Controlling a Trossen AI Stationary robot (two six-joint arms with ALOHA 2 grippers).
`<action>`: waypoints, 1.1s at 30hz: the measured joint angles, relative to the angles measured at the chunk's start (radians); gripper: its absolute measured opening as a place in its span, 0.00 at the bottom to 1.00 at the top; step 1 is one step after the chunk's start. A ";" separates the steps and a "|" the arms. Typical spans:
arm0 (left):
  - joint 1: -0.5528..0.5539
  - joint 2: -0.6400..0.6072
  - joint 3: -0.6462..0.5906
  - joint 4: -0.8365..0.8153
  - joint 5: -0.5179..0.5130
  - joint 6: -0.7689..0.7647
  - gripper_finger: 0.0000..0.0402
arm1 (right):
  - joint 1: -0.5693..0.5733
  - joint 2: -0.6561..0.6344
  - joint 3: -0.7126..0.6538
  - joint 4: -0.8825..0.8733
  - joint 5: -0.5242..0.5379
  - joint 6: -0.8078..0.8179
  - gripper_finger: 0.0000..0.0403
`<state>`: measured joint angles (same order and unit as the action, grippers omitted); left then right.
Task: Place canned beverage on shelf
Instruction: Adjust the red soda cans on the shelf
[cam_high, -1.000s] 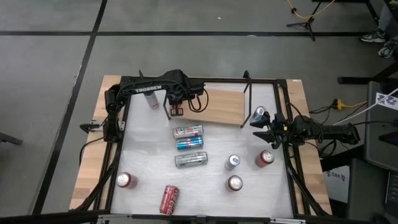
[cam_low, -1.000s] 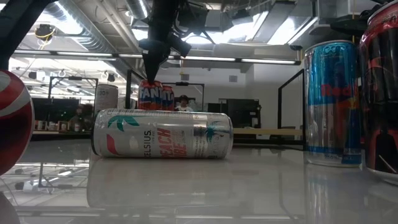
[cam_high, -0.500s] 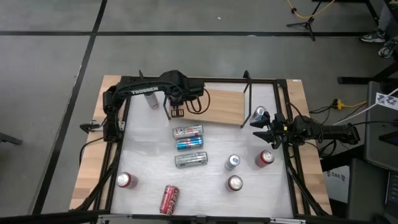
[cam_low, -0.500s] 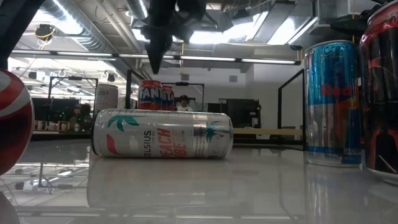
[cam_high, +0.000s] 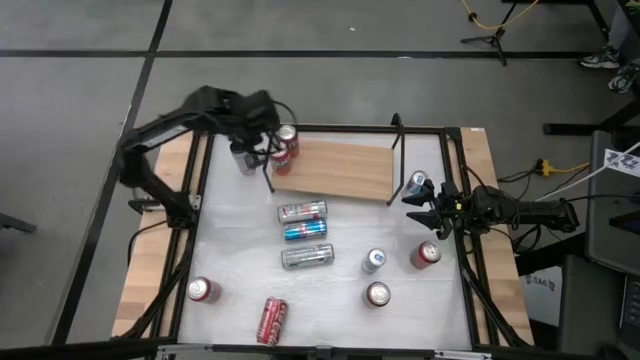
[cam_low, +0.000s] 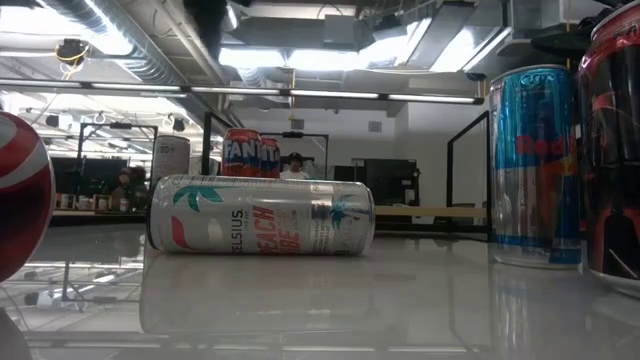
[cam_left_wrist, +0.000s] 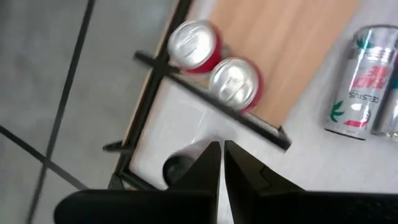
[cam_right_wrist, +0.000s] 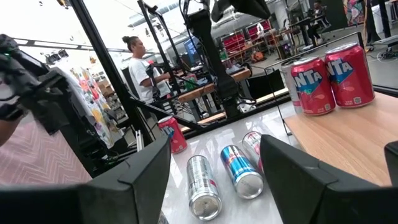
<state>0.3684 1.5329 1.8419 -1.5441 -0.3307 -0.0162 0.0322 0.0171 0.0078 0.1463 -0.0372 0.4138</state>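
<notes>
Two red cans (cam_high: 285, 145) stand upright side by side on the left end of the light-brown wooden shelf (cam_high: 345, 172); the left wrist view shows their silver tops (cam_left_wrist: 214, 62). In the low view they (cam_low: 248, 153) show behind a lying silver can. My left gripper (cam_high: 265, 133) hangs shut above the table's far left corner, just left of the cans, fingertips together (cam_left_wrist: 221, 149). My right gripper (cam_high: 425, 215) waits open at the table's right edge, nothing between its fingers (cam_right_wrist: 214, 149).
Three cans lie in a row mid-table (cam_high: 305, 232). Standing cans are near the right side (cam_high: 373, 261), (cam_high: 425, 254), (cam_high: 377, 294), and front left (cam_high: 203, 290); a red can lies at the front (cam_high: 272, 318). Another can (cam_high: 243, 158) stands left of the shelf's black bracket (cam_left_wrist: 211, 99).
My left gripper has risen from the shelf's left end and swung back toward the table's far left corner, tipping as it went. The two red cans stay upright on the shelf, now uncovered in the high view.
</notes>
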 joint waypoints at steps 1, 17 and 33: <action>0.009 -0.036 -0.039 0.014 0.000 -0.010 0.03 | 0.000 0.000 0.000 0.000 0.000 0.000 0.59; 0.025 -0.452 -0.646 0.356 0.209 -0.229 0.03 | 0.000 0.000 0.000 -0.050 0.000 0.000 0.59; -0.073 -0.416 -0.648 0.348 -0.018 -0.347 0.03 | 0.000 0.000 0.000 -0.052 0.000 0.000 0.59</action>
<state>0.2958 1.1167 1.1942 -1.1964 -0.3488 -0.3635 0.0322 0.0170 0.0078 0.0944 -0.0372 0.4137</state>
